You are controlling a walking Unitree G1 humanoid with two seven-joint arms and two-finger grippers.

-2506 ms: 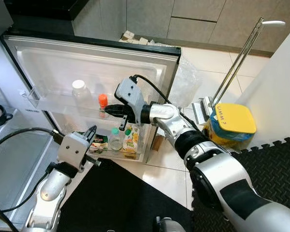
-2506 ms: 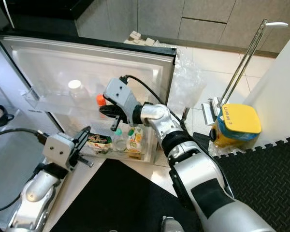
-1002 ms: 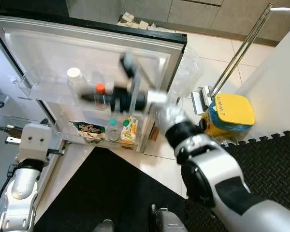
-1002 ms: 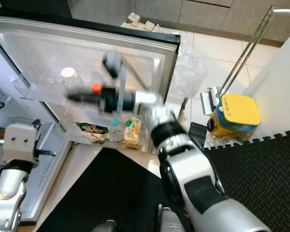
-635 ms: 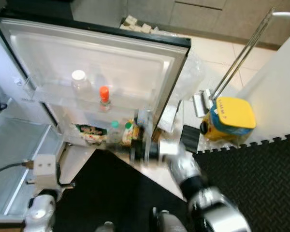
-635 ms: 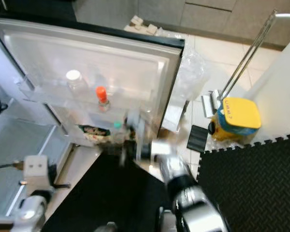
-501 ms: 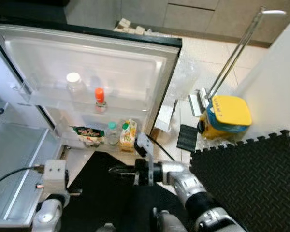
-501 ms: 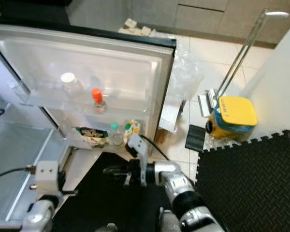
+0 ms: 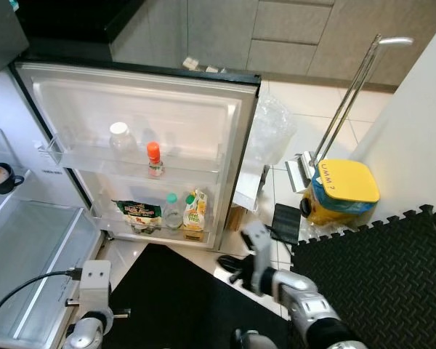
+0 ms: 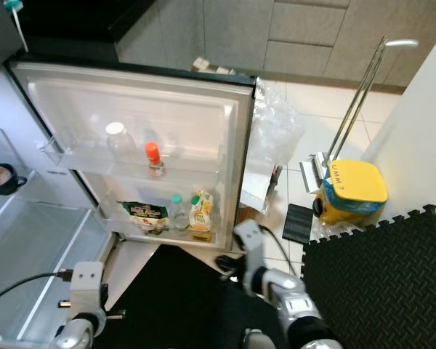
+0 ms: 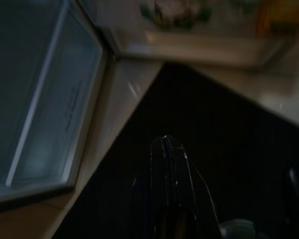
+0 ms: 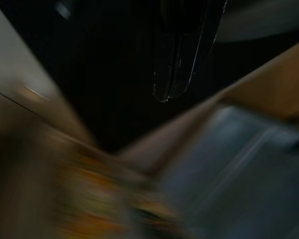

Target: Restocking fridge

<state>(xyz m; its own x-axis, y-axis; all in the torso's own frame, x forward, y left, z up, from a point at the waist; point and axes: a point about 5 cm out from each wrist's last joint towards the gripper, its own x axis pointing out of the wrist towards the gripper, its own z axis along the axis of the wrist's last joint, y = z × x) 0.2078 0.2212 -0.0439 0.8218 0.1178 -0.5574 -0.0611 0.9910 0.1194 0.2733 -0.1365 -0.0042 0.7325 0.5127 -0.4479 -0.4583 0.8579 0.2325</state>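
Fridge door point(image 9: 131, 109): white, swung wide open, two clear shelves.
Upper shelf: clear bottle with white cap point(image 9: 119, 137) beside small bottle with orange cap point(image 9: 154, 159) — both upright.
Lower shelf: green-and-white snack packet point(image 9: 139, 214), clear bottle with teal cap point(image 9: 172, 211), yellow juice carton point(image 9: 194, 212) — side by side.
Left gripper point(image 11: 165, 144): low over black floor mat point(image 9: 167, 298), fingers pressed together, empty.
Right gripper point(image 9: 231, 266): low at the mat's edge, below the door; finger gap — cannot tell, blurred.
Floor right: yellow-lidded tub point(image 9: 344, 190) near black foam tiles point(image 9: 378, 276).
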